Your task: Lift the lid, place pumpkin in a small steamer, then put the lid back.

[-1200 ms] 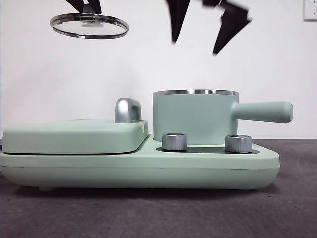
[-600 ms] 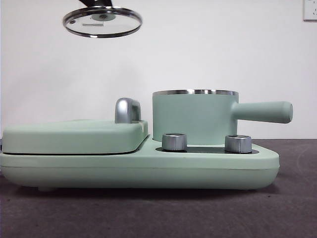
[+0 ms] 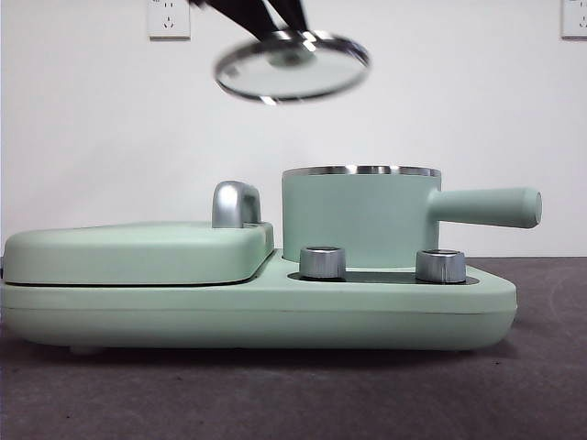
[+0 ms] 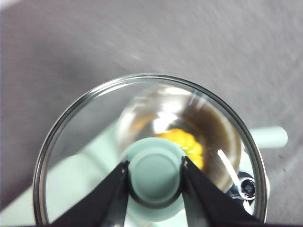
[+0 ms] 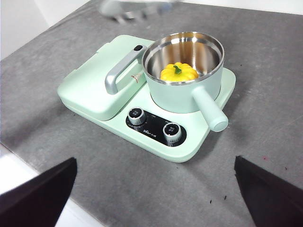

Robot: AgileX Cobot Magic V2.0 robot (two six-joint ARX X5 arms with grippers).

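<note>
My left gripper point(image 4: 155, 163) is shut on the mint-green knob point(image 4: 154, 178) of the glass lid point(image 4: 90, 142). In the front view the lid point(image 3: 292, 68) hangs tilted in the air, above and a little left of the small steamer point(image 3: 358, 215). The pumpkin point(image 5: 179, 72) lies inside the steamer point(image 5: 176, 97), yellow with a green stem, and shows through the lid's glass in the left wrist view point(image 4: 189, 143). My right gripper point(image 5: 156, 189) is open and empty, high above the table in front of the appliance. The lid shows as a blur in the right wrist view point(image 5: 137, 9).
The steamer stands on a wide mint-green appliance base point(image 3: 275, 307) with two silver knobs point(image 3: 323, 261). A flat mint-green cover point(image 3: 138, 252) with a steel handle point(image 3: 235, 203) lies left of the steamer. The steamer's long handle point(image 3: 486, 206) points right. Grey table point(image 5: 265, 109) all round.
The left gripper has carried the lid to the right and slightly down, from above the flat cover to near above the steamer. The right gripper has left the front view.
</note>
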